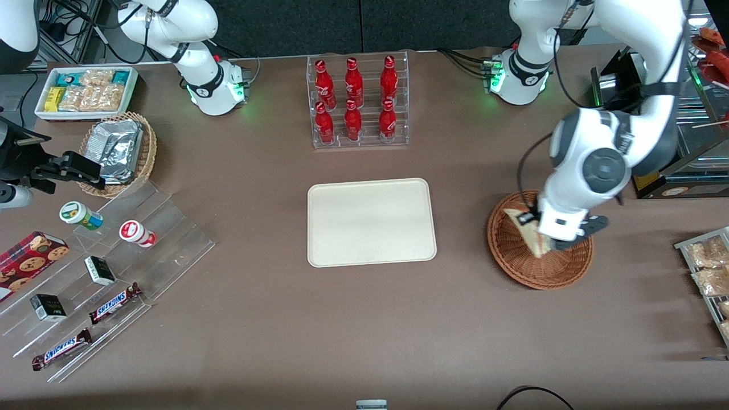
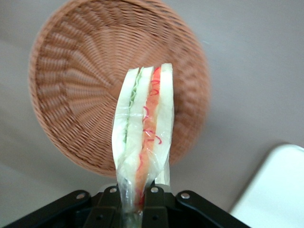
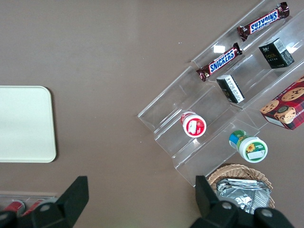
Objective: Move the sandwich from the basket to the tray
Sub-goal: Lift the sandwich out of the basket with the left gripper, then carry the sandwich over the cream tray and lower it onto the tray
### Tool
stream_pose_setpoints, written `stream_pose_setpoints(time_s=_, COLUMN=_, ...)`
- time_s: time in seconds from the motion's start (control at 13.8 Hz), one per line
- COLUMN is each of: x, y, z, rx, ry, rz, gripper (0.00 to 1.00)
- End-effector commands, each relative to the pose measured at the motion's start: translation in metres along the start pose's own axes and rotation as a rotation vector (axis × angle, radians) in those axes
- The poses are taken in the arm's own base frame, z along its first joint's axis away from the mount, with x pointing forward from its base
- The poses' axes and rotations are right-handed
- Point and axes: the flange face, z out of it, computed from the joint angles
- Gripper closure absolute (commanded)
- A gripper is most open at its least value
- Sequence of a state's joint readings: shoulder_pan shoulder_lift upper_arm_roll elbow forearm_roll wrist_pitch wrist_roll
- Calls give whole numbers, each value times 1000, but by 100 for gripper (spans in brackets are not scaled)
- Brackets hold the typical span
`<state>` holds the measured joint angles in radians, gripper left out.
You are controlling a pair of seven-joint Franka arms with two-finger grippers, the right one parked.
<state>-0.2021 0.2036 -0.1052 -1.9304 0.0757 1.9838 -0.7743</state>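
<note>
My left gripper (image 1: pixel 544 242) is above the reddish-brown wicker basket (image 1: pixel 512 250), shut on the plastic-wrapped sandwich (image 1: pixel 527 226). In the left wrist view the sandwich (image 2: pixel 145 133) hangs clear above the empty basket (image 2: pixel 80 85), its red and pale filling layers showing, with the gripper (image 2: pixel 137 202) pinching its wrapped end. The cream-white tray (image 1: pixel 371 221) lies empty at the table's middle, toward the parked arm's end from the basket; its corner shows in the left wrist view (image 2: pixel 275 190) and it shows in the right wrist view (image 3: pixel 23 123).
A clear rack of red bottles (image 1: pixel 357 102) stands farther from the front camera than the tray. A tan basket of foil packets (image 1: pixel 119 151), a white snack bin (image 1: pixel 85 91) and a clear stepped display (image 1: pixel 97 273) lie toward the parked arm's end. A rack of snack bags (image 1: pixel 709 267) is beside the basket.
</note>
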Motion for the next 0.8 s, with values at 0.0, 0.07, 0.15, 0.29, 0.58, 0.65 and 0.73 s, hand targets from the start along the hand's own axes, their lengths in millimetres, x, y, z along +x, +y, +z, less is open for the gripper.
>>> stream_pose_setpoints(time_s=0.0, x=-36, y=54, z=-17, rx=10, ry=29, rz=52, gripper=93)
stream_pose_setpoints(time_s=0.07, x=-50, y=76, z=-20, rx=3, ry=39, rz=92, gripper=92)
stream_pose_setpoints(time_s=0.15, x=-65, y=99, z=-19, rx=0, ry=44, rz=132, gripper=93)
stream_pose_setpoints(time_s=0.29, x=-94, y=146, z=-14, rx=-10, ry=47, rz=205, gripper=93)
stream_pose_setpoints(time_s=0.58, x=-141, y=238, z=14, rx=-30, ry=53, rz=292, gripper=93)
stream_pose_setpoints(time_s=0.65, x=-160, y=259, z=19, rx=-38, ry=58, rz=326, gripper=93)
stream_pose_setpoints(time_s=0.73, x=-171, y=277, z=24, rx=-47, ry=63, rz=338, gripper=93)
